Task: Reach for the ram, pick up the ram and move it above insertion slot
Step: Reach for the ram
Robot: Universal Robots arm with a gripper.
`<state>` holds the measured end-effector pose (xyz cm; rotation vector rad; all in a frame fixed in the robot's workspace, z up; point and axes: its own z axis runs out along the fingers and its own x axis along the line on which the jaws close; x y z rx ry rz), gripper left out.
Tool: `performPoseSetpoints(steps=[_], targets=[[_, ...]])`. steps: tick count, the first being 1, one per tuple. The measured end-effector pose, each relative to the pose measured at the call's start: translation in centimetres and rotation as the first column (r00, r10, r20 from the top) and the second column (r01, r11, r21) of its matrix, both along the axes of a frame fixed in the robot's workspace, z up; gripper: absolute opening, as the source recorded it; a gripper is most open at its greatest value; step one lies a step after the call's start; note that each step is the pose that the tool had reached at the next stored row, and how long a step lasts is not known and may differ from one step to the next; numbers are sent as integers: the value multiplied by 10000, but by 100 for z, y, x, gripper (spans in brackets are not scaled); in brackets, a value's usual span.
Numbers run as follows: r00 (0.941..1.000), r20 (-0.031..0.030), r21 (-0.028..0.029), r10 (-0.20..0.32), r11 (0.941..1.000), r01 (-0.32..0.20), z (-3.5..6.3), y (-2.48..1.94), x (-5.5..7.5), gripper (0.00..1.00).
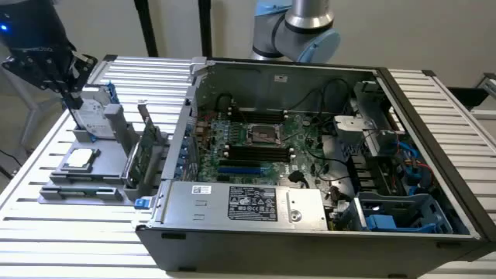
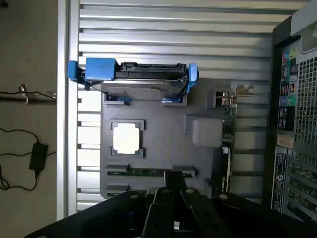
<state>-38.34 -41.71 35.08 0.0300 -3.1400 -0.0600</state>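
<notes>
The ram sits on edge in a narrow groove of the grey tray. It lies along the tray side farthest from the blue-framed hard drive, with the pale processor in the tray's middle between them. The expansion card stands along the tray side nearest the open computer case. The tray rests on the slatted counter.

The claw hangs above the tray with its fingers pressed together and nothing between them.

The stick looks light, stiff and thin. It is probably easy to lift but fragile at the chips and contact edge, and likely to twist if pinched near one end. The best hold would be across its two flat faces at mid-length, on the exposed upper edge.
</notes>
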Motion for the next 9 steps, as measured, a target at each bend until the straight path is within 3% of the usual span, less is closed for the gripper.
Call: performPoseSetpoints(steps=[9], targets=[[10000, 0, 0, 0, 10000, 0, 0, 0, 0, 11]])
